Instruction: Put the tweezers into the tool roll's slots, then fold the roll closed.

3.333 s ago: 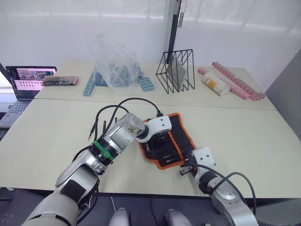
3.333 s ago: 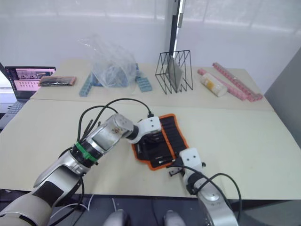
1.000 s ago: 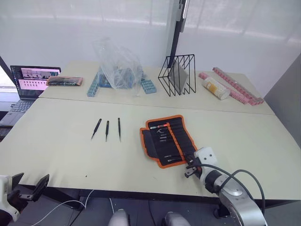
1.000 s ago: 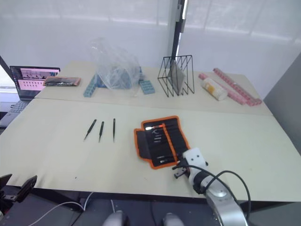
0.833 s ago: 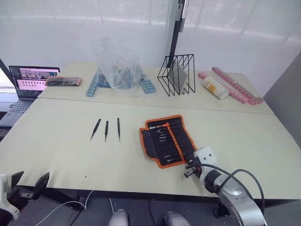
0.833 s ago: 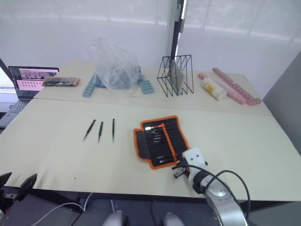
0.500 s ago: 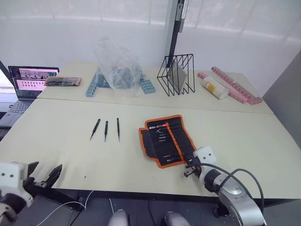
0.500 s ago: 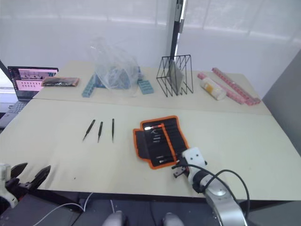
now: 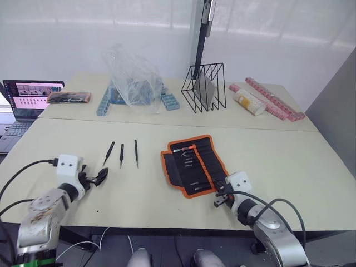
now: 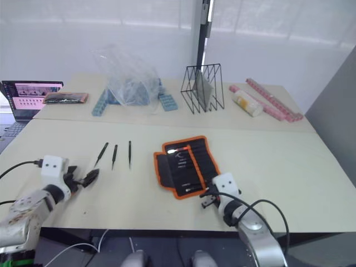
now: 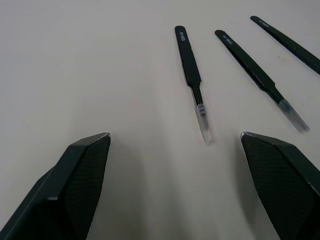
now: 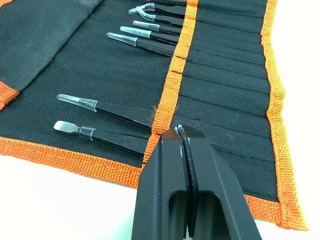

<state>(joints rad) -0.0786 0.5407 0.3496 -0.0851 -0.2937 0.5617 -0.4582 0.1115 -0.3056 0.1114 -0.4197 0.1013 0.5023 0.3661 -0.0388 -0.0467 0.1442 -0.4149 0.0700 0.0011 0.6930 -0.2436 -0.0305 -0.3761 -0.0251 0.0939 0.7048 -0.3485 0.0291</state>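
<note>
The tool roll (image 9: 192, 165) lies open near the table's front, black with orange edging. Several tweezers (image 12: 125, 112) sit in its slots (image 12: 220, 75), their capped tips sticking out. Three loose black tweezers (image 9: 122, 155) lie side by side left of the roll, and they appear again as the loose tweezers (image 11: 192, 80) in the left wrist view. My left gripper (image 9: 97, 178) is moving open, low over the table, just short of them, pointing at them, with nothing between its fingers (image 11: 82, 180). My right gripper (image 9: 219, 196) is shut and empty, its tips (image 12: 178, 132) over the roll's near corner.
A laptop (image 9: 28, 97) and a dark packet with pink ends (image 9: 69, 97) sit at the far left. A clear plastic bag (image 9: 133, 75) over blue blocks, a black wire rack (image 9: 204, 86), a cylinder and pink strips (image 9: 272, 99) line the back table.
My left arm has moved left from over the roll, close to the three loose tweezers. The camera has shifted a little. The right gripper stays by the roll.
</note>
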